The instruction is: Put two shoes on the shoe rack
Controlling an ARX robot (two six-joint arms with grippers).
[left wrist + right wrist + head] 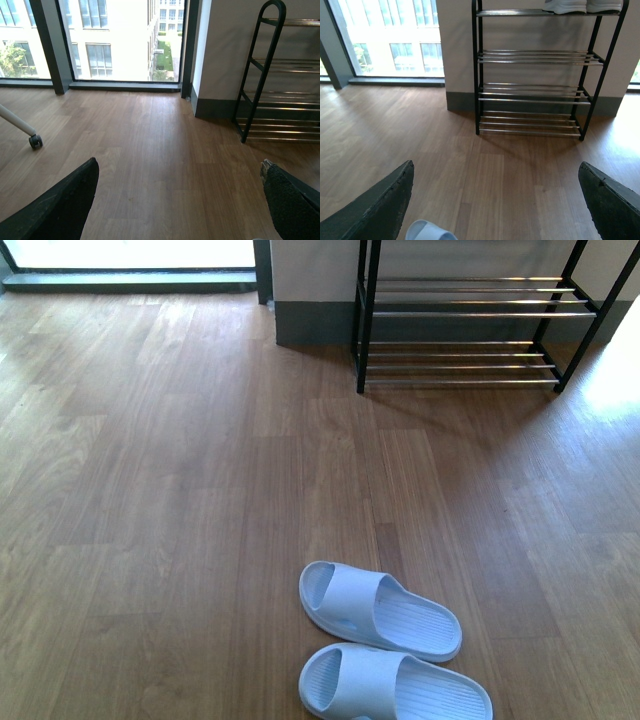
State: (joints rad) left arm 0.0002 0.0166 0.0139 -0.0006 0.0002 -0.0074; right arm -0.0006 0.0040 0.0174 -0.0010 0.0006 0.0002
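Two pale blue slide shoes lie side by side on the wooden floor, near the bottom of the front view: one shoe point(378, 609) and, closer to me, the other point(393, 686). The shoe rack point(470, 325), black framed with chrome rods, stands against the far wall. My left gripper point(180, 170) is open over bare floor, the rack's side frame point(257, 65) ahead of it. My right gripper point(496, 172) is open too, facing the rack point(530, 95). A shoe's toe point(427, 232) peeks in by one finger. Neither arm shows in the front view.
A large window point(100, 40) with a dark frame fills the far left wall. A white leg on a caster wheel point(35, 141) stands on the floor in the left wrist view. Pale items point(582, 6) sit on the rack's top tier. Wooden floor point(200, 490) stretches between shoes and rack.
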